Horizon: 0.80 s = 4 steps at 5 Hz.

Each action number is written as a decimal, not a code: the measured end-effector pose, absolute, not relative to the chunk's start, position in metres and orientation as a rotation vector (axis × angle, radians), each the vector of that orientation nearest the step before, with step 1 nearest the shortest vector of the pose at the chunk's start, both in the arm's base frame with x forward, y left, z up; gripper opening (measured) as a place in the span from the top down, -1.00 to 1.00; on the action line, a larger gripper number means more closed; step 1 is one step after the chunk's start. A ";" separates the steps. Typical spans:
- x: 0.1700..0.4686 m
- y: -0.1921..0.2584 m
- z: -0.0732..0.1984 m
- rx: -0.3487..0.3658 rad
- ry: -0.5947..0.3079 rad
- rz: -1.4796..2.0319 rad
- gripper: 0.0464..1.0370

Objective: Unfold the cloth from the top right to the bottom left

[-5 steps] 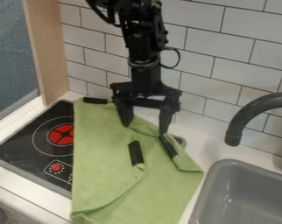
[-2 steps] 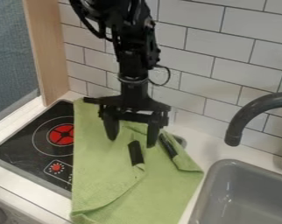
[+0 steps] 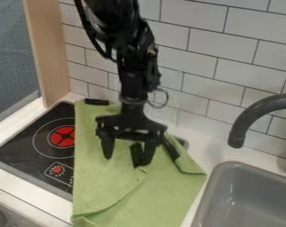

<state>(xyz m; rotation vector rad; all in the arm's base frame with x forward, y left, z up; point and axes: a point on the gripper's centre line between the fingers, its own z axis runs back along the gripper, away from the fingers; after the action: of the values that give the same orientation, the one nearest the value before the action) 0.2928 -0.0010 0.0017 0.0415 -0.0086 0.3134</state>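
Moved since the earlier frame: one black pincer [image 3: 127, 159], lower and farther from the tiled wall [image 3: 228, 57]; the cloth, unchanged in its lie.

Item: green cloth [image 3: 98, 186], partly folded, spread over the sink side of the black stovetop [image 3: 17, 148] and the adjoining bench [image 3: 213, 153], beside the grey sink [image 3: 231, 164].

Item: pincer, fingers wide apart, nothing held, just over the cloth.

Relation of note: the middle black strip [image 3: 135, 153] on the cloth lies between the fingers, close beside the sink-side one and well apart from the other. Its long axis runs from the wall side toward the front, leaning slightly sinkward at the near end, across the finger spread. The cloth's own long axis runs likewise, wall to front.

Judgement: a grip on this strip appears to be in preparation; closing now could catch it off-centre, or miss the fold beneath.
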 end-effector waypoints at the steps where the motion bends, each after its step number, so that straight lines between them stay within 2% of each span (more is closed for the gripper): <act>1: 0.295 -0.005 -0.002 0.016 -0.009 0.318 -0.92; 3: 0.306 -0.017 -0.004 -0.064 -0.038 0.273 -0.92; 4: 0.306 -0.017 -0.004 -0.063 -0.038 0.269 -0.79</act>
<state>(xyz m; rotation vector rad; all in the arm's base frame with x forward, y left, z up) 0.3061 -0.0169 -0.0039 -0.0632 -0.0383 0.2687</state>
